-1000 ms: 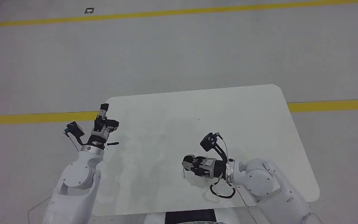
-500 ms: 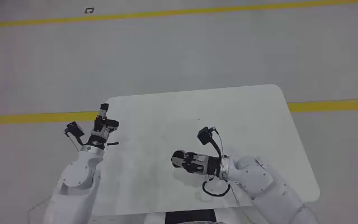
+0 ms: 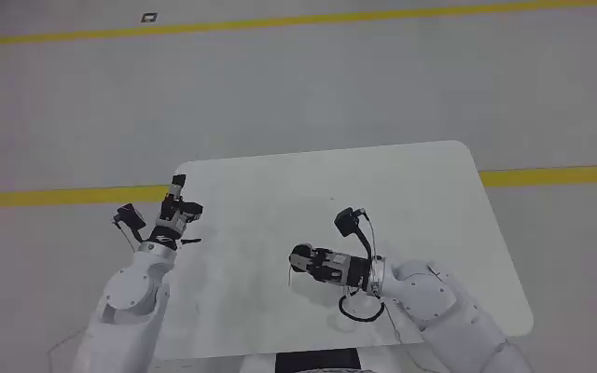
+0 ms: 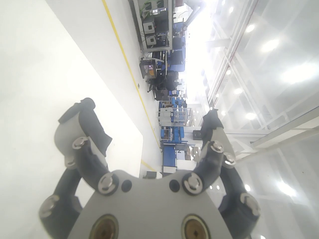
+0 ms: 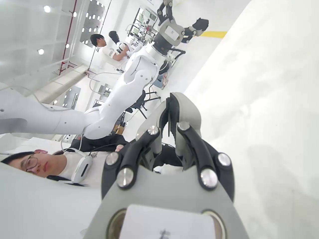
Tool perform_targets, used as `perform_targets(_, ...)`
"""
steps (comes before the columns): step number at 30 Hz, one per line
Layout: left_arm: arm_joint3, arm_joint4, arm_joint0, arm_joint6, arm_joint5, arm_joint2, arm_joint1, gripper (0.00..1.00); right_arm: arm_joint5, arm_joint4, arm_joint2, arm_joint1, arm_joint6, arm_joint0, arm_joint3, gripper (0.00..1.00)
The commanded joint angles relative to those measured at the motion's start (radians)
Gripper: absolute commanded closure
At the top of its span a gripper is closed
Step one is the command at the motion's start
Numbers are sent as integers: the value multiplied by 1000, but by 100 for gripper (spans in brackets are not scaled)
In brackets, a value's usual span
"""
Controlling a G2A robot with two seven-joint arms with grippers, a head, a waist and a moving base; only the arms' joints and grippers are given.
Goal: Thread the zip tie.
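Observation:
My right gripper [image 3: 298,260] hovers over the front middle of the white table [image 3: 392,186]. In the right wrist view its fingers [image 5: 185,108] are shut on a thin black zip tie [image 5: 169,123], seen edge-on between the pads. A short dark end of the zip tie [image 3: 290,271] hangs below the jaws in the top view. My left gripper [image 3: 176,193] is held up at the table's left edge, about a third of the table's width from the right one. In the left wrist view the left gripper [image 4: 149,111] is open, with nothing between its fingers.
The table top is bare white with rounded corners; its left edge [image 4: 119,100] runs just beside the left gripper. A black cable loop [image 3: 359,312] hangs from the right wrist near the front edge. Grey floor with yellow lines [image 3: 280,20] surrounds the table.
The right gripper carried the zip tie a little leftward, then eased slightly back and up. The left gripper barely moved and stayed open.

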Motion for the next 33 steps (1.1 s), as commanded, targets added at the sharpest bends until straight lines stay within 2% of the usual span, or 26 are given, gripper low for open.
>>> perform_targets(1,0,-40,4,-49,54,-7,2,0,0,-2,12,3,-14,-7,5,100)
perform_targets(6,-27,-110,14,-156,174,22,3,0,0,-10,44,10,-69,-25,27,100)
perform_targets(7,-38,-102,14,-165,182,27,4,0,0,-4,48,11,-81,-28,31,100)
perform_targets(8,-51,-83,14,-168,174,28,5,0,0,-4,50,11,-85,-28,33,100)
perform_targets(17,-54,-76,9,-170,168,33,5,0,5,-12,46,10,-95,-28,33,100)
perform_targets(19,-72,-74,14,-224,156,44,7,0,4,-32,41,9,-117,-25,34,100)
perform_targets(20,-83,-102,20,-275,163,45,9,0,1,-47,37,8,-134,-24,36,100)
perform_targets(23,-108,-161,36,-404,199,45,14,0,0,-65,26,5,-185,-22,36,100)
perform_targets(26,-109,-226,41,-492,246,50,18,0,0,-75,18,4,-225,-17,39,100)
perform_targets(31,-96,-306,38,-603,328,58,24,0,0,-93,6,3,-284,-9,44,100)
perform_targets(33,-102,-303,31,-618,329,58,27,0,0,-92,2,3,-294,-8,47,100)
